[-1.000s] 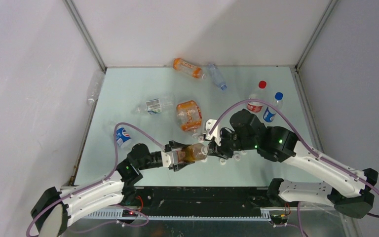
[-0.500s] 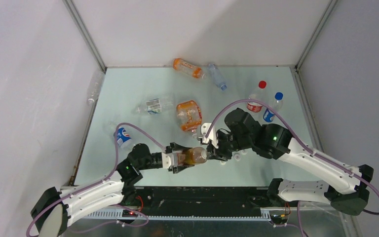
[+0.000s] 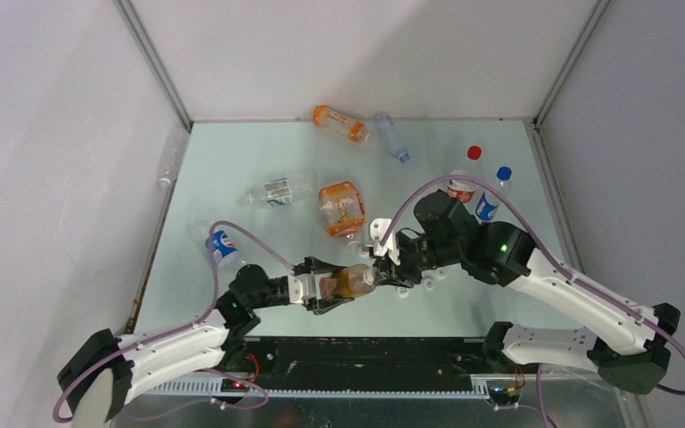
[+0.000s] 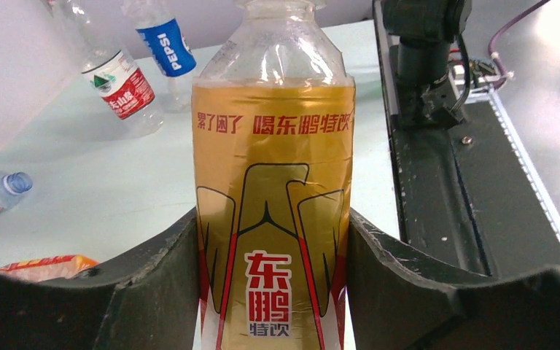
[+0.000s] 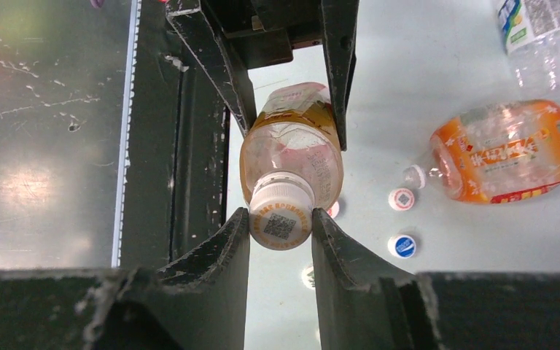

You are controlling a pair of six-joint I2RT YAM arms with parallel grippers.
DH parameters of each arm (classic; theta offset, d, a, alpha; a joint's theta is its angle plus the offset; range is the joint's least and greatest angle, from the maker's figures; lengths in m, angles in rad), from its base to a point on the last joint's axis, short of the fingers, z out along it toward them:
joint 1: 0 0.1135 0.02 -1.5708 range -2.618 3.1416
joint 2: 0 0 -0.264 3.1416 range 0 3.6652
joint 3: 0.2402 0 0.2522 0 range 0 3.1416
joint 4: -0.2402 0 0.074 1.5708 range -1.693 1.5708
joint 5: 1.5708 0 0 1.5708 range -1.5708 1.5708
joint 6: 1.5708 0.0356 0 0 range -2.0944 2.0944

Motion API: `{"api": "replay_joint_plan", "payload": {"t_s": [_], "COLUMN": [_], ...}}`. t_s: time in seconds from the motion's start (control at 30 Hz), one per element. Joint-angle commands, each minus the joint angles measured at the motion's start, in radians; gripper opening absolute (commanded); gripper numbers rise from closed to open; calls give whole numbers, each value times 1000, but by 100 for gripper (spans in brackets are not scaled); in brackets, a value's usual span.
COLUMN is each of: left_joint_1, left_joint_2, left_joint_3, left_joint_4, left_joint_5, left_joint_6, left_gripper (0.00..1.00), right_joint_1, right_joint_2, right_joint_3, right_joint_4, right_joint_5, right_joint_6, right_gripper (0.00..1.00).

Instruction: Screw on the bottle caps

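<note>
Amber plastic bottle [image 4: 273, 182] clamped in left gripper [image 4: 271, 227] by the near edge, ridged white cap [image 5: 281, 213] pinched by right gripper [image 5: 281, 224].

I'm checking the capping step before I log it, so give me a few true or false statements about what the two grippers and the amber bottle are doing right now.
1. The left gripper is shut on the amber bottle. True.
2. The right gripper pinches a blue cap. False: it pinches a white cap sitting on the amber bottle's neck.
3. The amber bottle stands upright. False: it is held on its side between the two grippers.
4. Several loose caps lie on the table beside the orange bottle. True.
</note>
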Motion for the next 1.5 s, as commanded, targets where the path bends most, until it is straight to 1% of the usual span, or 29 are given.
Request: {"api": "replay_joint_plan", "payload": {"t_s": [0.0,0.2,0.3,0.37,0.53,0.63,0.73,0.8,0.9,0.97,1.07,1.1,1.2,1.37,1.47], "left_joint_1": [-11,-6,18,35,79,81,81,81,80,72,47,39,-6,-69,-111], "left_joint_2": [9,24,13,9,9,21,41,50,49,46,40,35,15,-3,4], "left_joint_3": [59,119,157,182,203,208,245,249,236,227,230,234,230,187,182], "left_joint_4": [289,211,87,37,39,55,20,36,89,116,90,59,35,113,120], "left_joint_5": [42,95,145,184,268,302,344,341,300,244,168,120,11,-175,-268], "left_joint_6": [-104,-143,-142,-153,-166,-148,-130,-125,-124,-116,-64,-47,28,92,169], "left_gripper": [24,22,19,18,18,17,17,17,17,17,17,17,18,19,19], "right_joint_1": [17,57,80,96,117,120,123,123,119,111,99,97,75,-3,-37], "right_joint_2": [-2,-3,5,12,23,27,34,40,54,64,76,82,91,103,121], "right_joint_3": [-23,-23,-22,-23,-23,-23,-22,-23,-23,-23,-22,-22,-23,-22,-22], "right_joint_4": [-61,-147,-180,-193,-201,-195,-178,-164,-135,-113,-92,-80,-59,-22,-9], "right_joint_5": [9,21,63,87,81,60,50,47,53,59,75,80,88,5,-35], "right_joint_6": [-90,-207,-251,-268,-300,-312,-317,-307,-271,-233,-162,-145,-47,133,212], "right_gripper": [0,0,0,0,0,0,0,0,0,0,0,0,0,0,0]}}
